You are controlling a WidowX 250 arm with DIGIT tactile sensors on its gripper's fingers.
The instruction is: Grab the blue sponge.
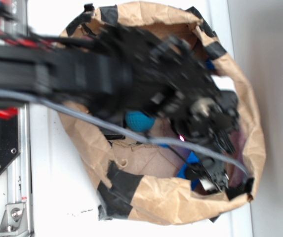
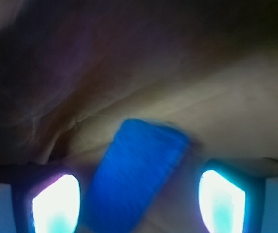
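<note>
Wrist view shows the blue sponge (image 2: 136, 172) lying tilted between the spread fingers (image 2: 56, 204) of the claw (image 2: 139, 206), inside the paper bag (image 1: 151, 190). Best to straddle it squarely before pinching.

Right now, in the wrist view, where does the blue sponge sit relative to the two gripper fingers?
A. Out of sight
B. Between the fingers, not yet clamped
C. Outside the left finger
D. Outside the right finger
B: the blue sponge lies in the gap between the lit fingers, with space showing on both sides of it.
</note>
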